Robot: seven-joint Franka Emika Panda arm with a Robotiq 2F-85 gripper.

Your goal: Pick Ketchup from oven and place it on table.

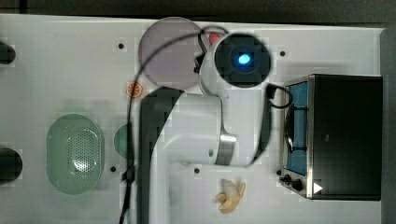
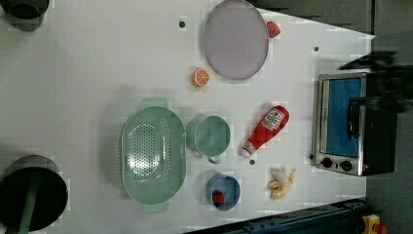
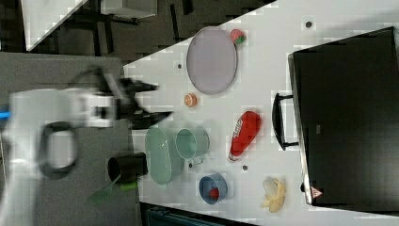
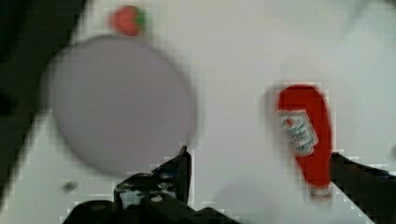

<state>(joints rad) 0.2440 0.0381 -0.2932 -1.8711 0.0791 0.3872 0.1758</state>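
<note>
I see the Ketchup (image 2: 265, 129) lying flat on the counter (image 2: 97, 73) just before the oven (image 2: 353, 122); my pincer (image 3: 153, 100) hangs spread wide, holding nothing.

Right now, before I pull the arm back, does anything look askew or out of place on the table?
The Ketchup lies on its side on the table, cap pointing away from the oven, between it and the green mug. Nothing is spilled. The claw is open, off the bottle.

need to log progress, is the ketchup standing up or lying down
Lying down: the ketchup rests on its side on the white table, outside the oven.
</note>
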